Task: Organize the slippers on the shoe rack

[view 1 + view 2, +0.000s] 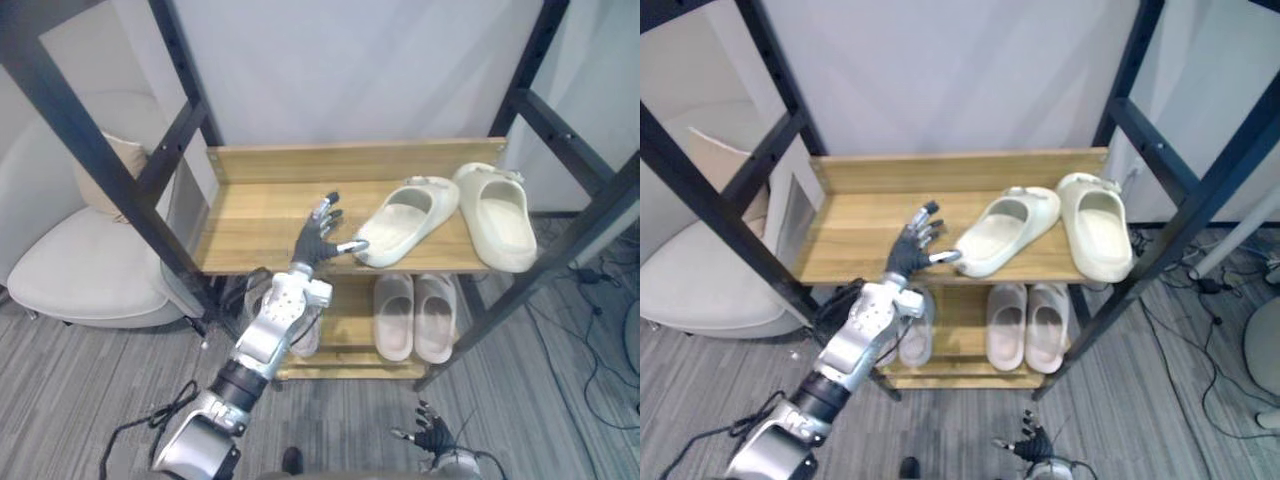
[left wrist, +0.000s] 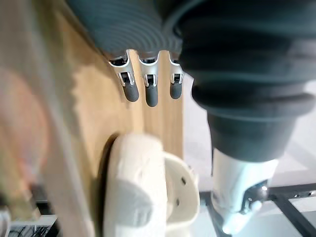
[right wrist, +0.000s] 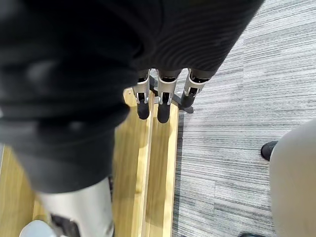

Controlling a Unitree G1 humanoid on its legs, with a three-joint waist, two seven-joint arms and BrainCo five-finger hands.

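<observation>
Left hand, fingers straight and holding nothing, sits over the top shelf, thumb at the heel of the skewed slipper; you should nudge it square beside its mate.

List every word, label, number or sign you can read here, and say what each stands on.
None can be read.
The cream slipper and the second cream slipper on the upper shelf: plain, no print.
The pale pair on the lower shelf: no marks visible.
The left hand, beside the cream slipper: no lettering.
</observation>
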